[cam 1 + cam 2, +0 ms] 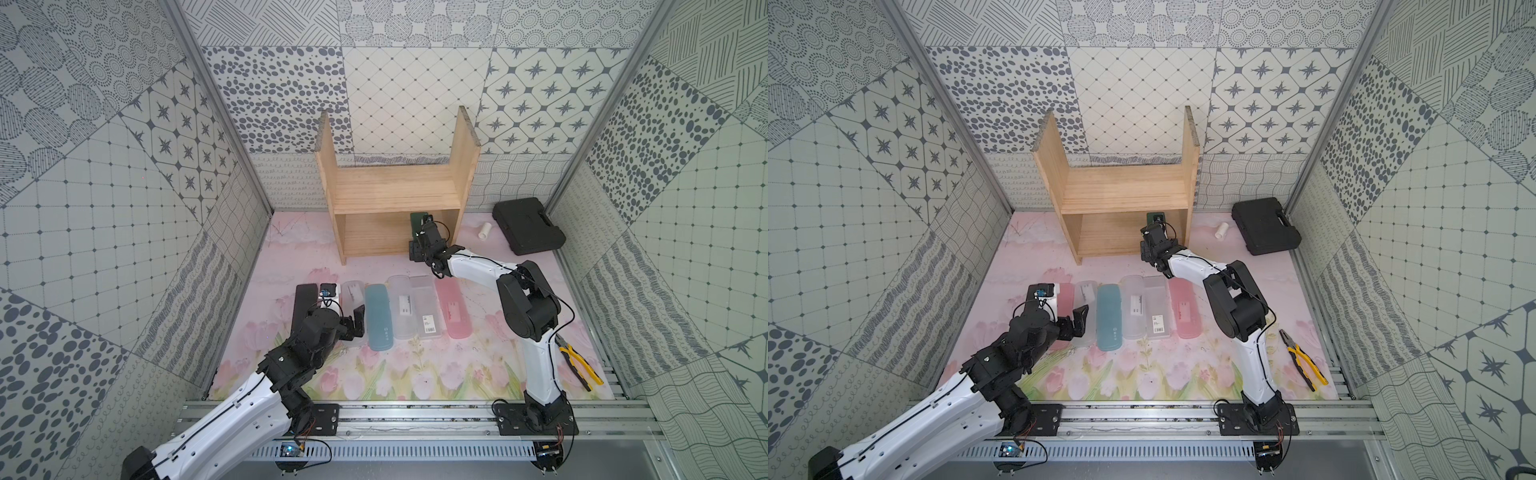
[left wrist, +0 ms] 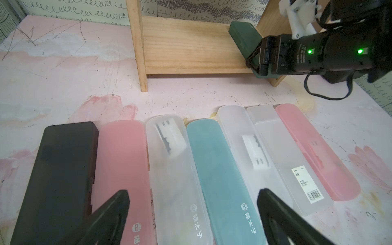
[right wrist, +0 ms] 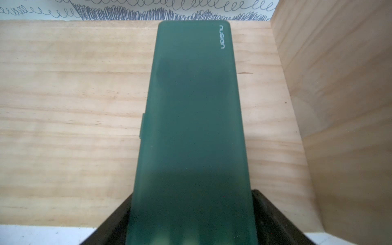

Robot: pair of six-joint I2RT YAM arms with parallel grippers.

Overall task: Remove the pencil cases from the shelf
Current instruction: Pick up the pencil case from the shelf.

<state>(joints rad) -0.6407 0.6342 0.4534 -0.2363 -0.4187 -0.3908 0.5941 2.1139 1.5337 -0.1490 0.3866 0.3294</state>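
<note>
One shelf panel (image 3: 328,84) stands near the green case (image 3: 191,127), joined to the lower board.

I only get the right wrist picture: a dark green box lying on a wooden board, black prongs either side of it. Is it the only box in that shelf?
Observer: Yes. In both top views the dark green case is alone in the shelf, on the lower board, close to the side panel on the robot's right.
Operator: So where are the other boxes?
Observer: Seven lie side by side on the mat in front of the shelf, from the black case at one end to a pink case at the other.
Operator: And the second arm?
Observer: The left gripper hangs open over that row, holding nothing.
</note>
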